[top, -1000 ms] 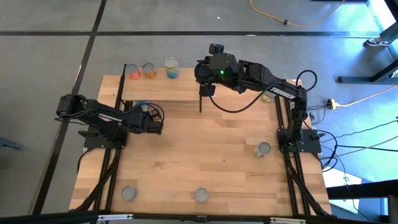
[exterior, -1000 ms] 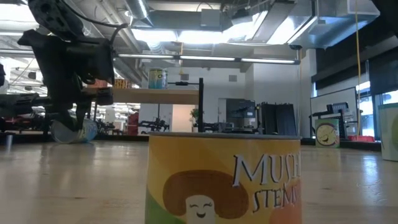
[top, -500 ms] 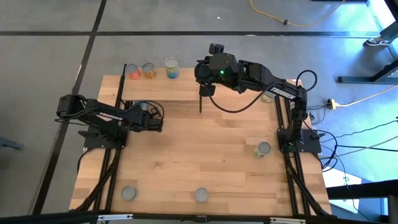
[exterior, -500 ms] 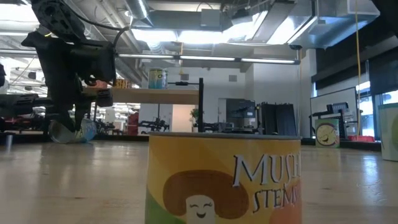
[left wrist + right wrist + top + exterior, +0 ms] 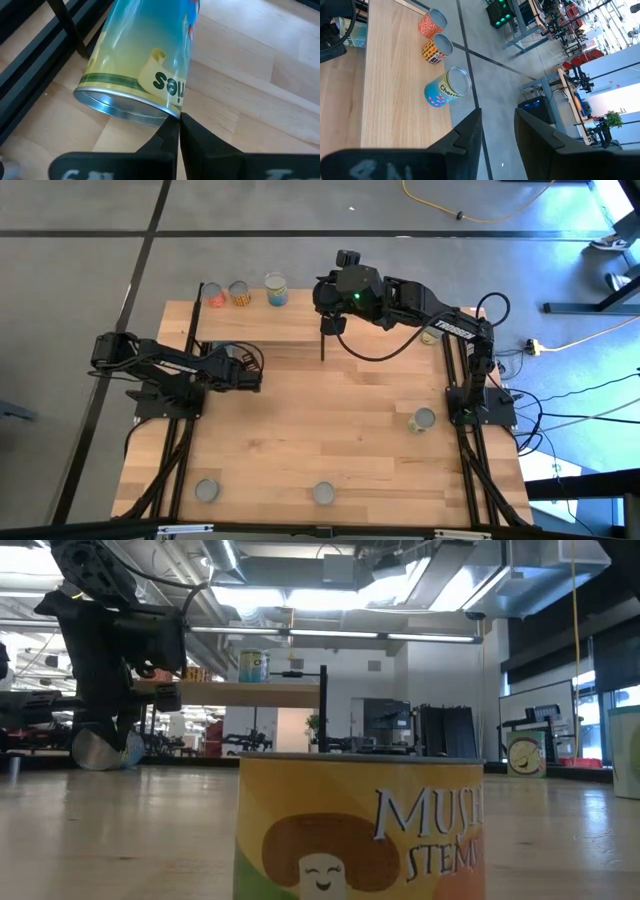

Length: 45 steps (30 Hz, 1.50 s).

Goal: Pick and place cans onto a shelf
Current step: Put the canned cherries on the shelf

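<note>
Cans (image 5: 240,293) stood along the shelf's (image 5: 262,326) far edge, leaving room; left gripper (image 5: 240,366) pinched a tilted can (image 5: 145,55) beside it, right gripper (image 5: 495,125) waited above, fingers apart.

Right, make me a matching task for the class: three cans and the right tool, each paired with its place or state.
1 cherries can
2 mushroom can
3 blue-and-yellow can by the left tool
4 right tool

A tilted
B open, above the shelf
C upright on the shelf
D on the table, nearest the low camera

Pairs: 1-C, 2-D, 3-A, 4-B.
</note>
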Available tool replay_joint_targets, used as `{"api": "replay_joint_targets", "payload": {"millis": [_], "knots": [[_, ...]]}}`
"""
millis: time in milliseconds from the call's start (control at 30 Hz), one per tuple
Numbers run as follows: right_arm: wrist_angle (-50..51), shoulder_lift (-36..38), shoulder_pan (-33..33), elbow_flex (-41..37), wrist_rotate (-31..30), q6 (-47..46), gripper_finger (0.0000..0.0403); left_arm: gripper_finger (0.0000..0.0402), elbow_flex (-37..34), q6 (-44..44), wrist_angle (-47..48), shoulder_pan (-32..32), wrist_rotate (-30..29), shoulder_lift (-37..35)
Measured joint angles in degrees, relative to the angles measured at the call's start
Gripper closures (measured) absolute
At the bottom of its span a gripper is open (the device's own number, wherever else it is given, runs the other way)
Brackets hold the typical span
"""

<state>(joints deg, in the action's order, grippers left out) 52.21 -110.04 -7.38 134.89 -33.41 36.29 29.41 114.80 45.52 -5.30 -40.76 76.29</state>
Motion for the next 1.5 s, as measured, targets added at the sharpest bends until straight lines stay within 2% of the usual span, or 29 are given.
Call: {"api": "replay_joint_targets", "payload": {"millis": [400,733,1067,1500], "knots": [[0.0,0.0,0.0,0.0,0.0,0.0,0.0287,0.0401,0.1,-5.8,-3.7,1.9,4.5,-0.1],[0.0,0.0,0.0,0.0,0.0,0.0,0.0287,0.0401,5.1,-15.9,-4.8,4.8,10.5,0.0],[0.0,0.0,0.0,0.0,0.0,0.0,0.0287,0.0401,9.3,-28.9,-4.6,7.8,22.0,0.0],[0.0,0.0,0.0,0.0,0.0,0.0,0.0287,0.0401,14.2,-40.3,-3.5,14.3,35.9,0.0]]}}
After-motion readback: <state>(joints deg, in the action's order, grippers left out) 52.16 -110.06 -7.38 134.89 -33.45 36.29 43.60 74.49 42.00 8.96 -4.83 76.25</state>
